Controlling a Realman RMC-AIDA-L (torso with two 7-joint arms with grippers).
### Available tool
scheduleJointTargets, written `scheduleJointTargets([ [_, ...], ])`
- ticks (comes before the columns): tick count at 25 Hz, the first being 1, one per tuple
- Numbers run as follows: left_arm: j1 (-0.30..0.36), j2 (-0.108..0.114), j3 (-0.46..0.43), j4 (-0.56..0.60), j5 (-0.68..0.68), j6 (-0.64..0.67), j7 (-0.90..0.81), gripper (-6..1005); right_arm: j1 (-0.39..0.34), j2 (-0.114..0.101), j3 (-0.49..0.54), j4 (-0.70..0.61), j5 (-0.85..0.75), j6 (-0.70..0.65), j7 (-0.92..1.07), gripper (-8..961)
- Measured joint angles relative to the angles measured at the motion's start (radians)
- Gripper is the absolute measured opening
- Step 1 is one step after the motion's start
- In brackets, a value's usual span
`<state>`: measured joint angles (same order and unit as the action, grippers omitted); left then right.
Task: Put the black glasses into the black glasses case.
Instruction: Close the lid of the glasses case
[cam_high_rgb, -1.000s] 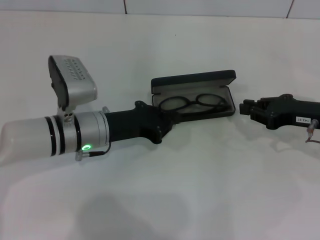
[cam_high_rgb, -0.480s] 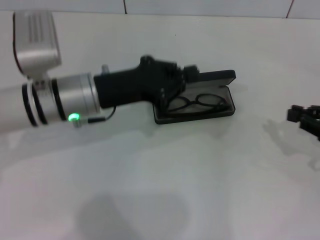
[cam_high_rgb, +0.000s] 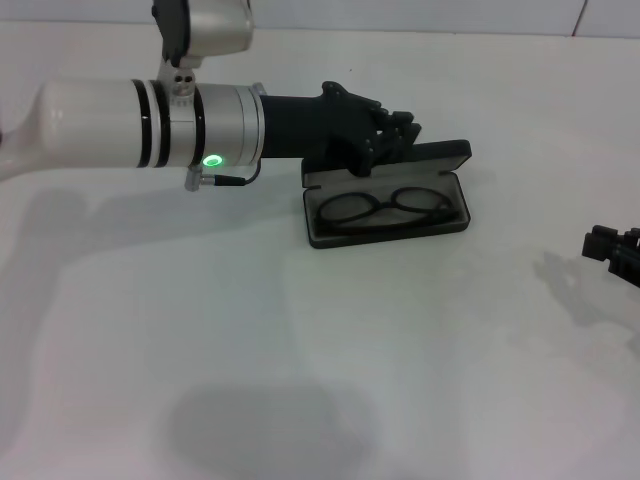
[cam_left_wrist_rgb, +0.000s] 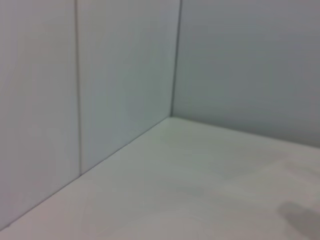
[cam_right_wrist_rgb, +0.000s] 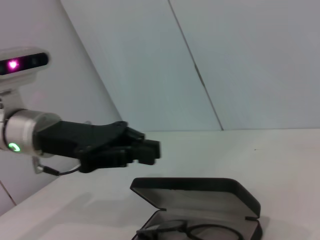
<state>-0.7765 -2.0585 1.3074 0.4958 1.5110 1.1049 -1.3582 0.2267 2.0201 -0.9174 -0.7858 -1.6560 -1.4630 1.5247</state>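
Glasses lie inside the open case, lenses side by side on the grey lining and frame flat in the lower tray. Case lid stands raised along the far edge, its hinge on the side toward the left gripper. Case rests on the white table.

Left gripper hangs just behind and above the lid, at the lid's left half, with the case and glasses directly in front of and below its fingertips. Its black fingers appear drawn close together and hold nothing; whether they touch the lid cannot be told from the head view. In the right wrist view the same gripper shows above the raised lid with a visible gap between them, so it hovers clear of the case. Silver forearm with a green indicator light extends away from the gripper toward the left of the table.

Right gripper sits at the table's right edge, well apart from the case, with only part of it in view; the state of its fingers cannot be told. From that gripper, the case lies well off toward the left arm, and the glasses appear in the tray nearest its wrist camera.

Left wrist view shows only the table surface and the wall panels meeting in a corner.
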Motion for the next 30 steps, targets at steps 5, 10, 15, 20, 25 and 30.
scheduleJointTargets([
  [5,-0.01,-0.004,0.001,-0.003,0.027,-0.047,-0.005,128,0.007,0.0,0.0,0.016,0.0,-0.002,-0.013,249],
  [10,-0.012,-0.006,0.0,-0.004,0.028,-0.075,-0.006,141,0.012,0.0,0.0,0.024,0.0,-0.001,-0.022,252],
  [15,-0.014,-0.014,0.007,-0.006,0.028,-0.093,-0.004,168,0.016,0.0,-0.001,0.038,-0.001,0.0,-0.029,256],
  [20,-0.021,-0.024,0.007,-0.01,0.051,-0.125,-0.001,188,0.019,0.0,-0.001,0.05,-0.002,0.002,-0.036,259],
  [25,-0.041,-0.029,0.009,-0.039,0.073,-0.158,0.002,187,0.019,0.001,-0.001,0.053,-0.002,0.004,-0.041,263],
  [30,-0.046,-0.029,0.011,-0.051,0.079,-0.164,0.003,186,0.027,0.002,0.0,0.071,-0.002,0.009,-0.052,266],
])
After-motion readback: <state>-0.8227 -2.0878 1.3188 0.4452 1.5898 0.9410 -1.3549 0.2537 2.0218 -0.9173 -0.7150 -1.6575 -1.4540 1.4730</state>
